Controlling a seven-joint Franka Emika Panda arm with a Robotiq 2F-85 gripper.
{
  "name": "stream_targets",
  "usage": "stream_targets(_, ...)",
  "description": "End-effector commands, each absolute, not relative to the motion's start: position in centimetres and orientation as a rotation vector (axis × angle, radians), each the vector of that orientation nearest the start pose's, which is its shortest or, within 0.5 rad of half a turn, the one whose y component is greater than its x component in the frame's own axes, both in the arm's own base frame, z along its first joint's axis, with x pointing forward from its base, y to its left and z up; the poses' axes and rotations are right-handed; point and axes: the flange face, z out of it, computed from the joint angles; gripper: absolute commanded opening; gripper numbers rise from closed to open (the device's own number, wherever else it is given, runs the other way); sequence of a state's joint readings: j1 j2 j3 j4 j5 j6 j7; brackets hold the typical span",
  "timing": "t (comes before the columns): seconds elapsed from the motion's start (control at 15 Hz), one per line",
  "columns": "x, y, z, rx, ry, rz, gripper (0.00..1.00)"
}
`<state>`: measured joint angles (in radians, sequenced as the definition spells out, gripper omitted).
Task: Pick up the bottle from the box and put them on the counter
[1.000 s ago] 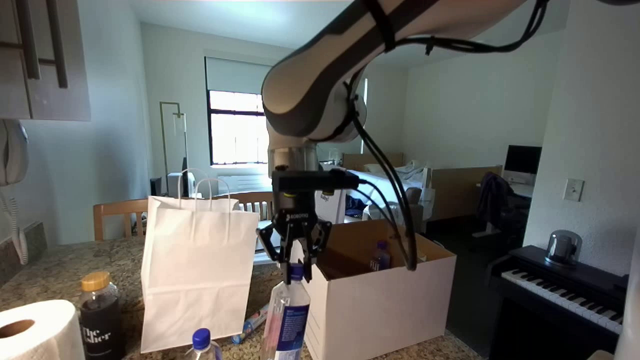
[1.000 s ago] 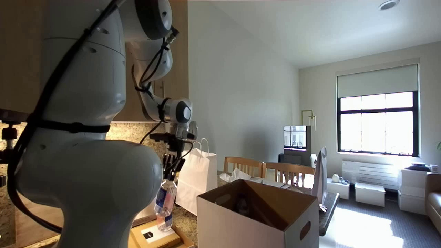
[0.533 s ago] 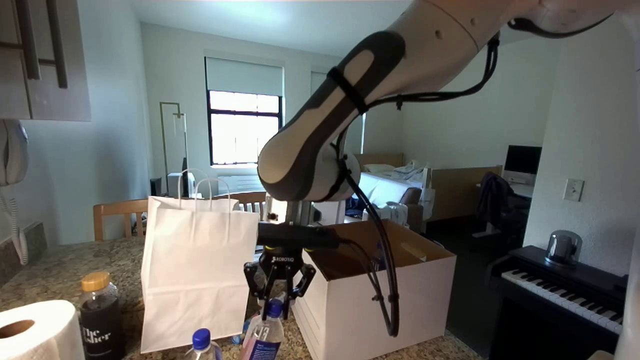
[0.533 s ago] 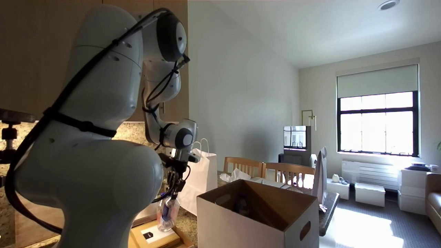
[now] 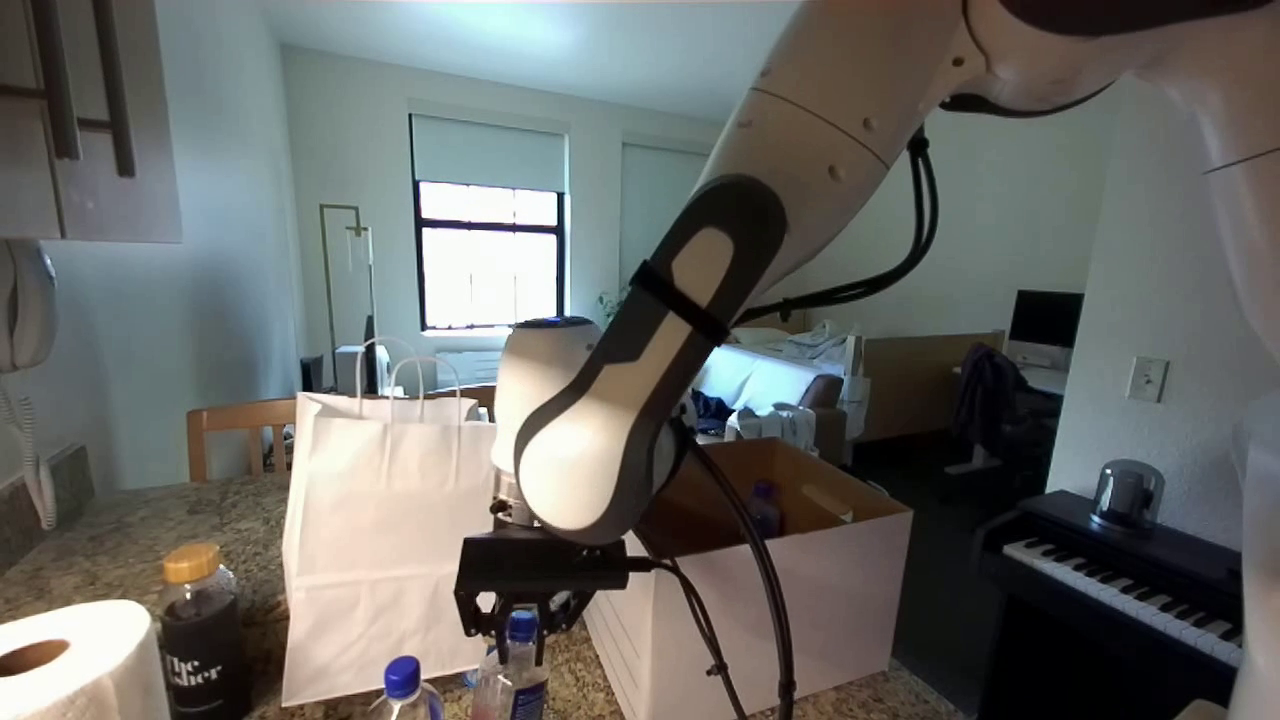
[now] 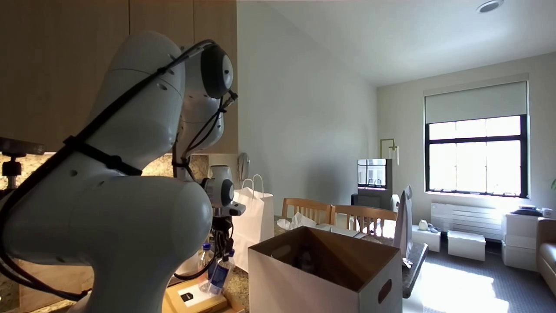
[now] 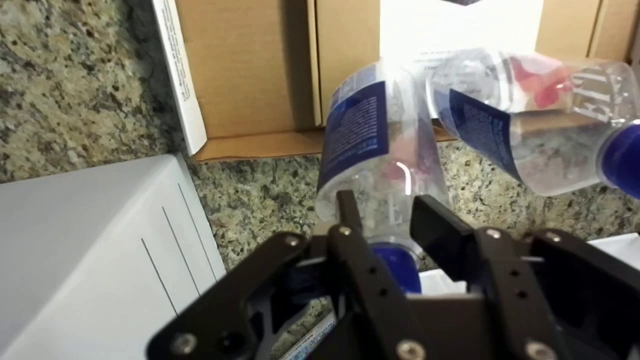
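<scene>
Foremost, black jointed gripper (image 7: pixel 385 212) pinching tilted bottle (image 7: pixel 357 137) by capped end: clear glossy plastic, blue-labelled; whether base rests, can't tell. Matching second bottle (image 7: pixel 550 145) just beside. Next, speckled stone counter (image 7: pixel 75 85) below; white cardboard box (image 5: pixel 780 620) alongside, brown-walled within, third bottle (image 5: pixel 764 517) inside. Farther, creased paper bag (image 5: pixel 390 540), loop-handled; then wooden chair (image 5: pixel 245 412).

In an exterior view, the box (image 5: pixel 790 620) stands near the right edge of the counter (image 5: pixel 110 530), a bottle (image 5: pixel 766 513) inside; leftward come bag (image 5: pixel 390 560), jar (image 5: pixel 203 650) and paper roll (image 5: pixel 105 665).
</scene>
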<state>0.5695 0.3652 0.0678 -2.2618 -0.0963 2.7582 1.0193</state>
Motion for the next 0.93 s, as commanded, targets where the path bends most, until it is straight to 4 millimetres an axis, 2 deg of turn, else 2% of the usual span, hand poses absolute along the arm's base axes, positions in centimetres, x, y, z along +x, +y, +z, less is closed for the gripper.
stream_targets(0.0,43.6,34.2,18.4,-3.100,0.474,-0.253,0.14)
stream_targets(0.33,42.9,35.4,18.3,-3.148,0.449,-0.324,0.14)
stream_targets(0.87,39.3,37.0,18.9,-3.188,0.286,-0.435,0.14)
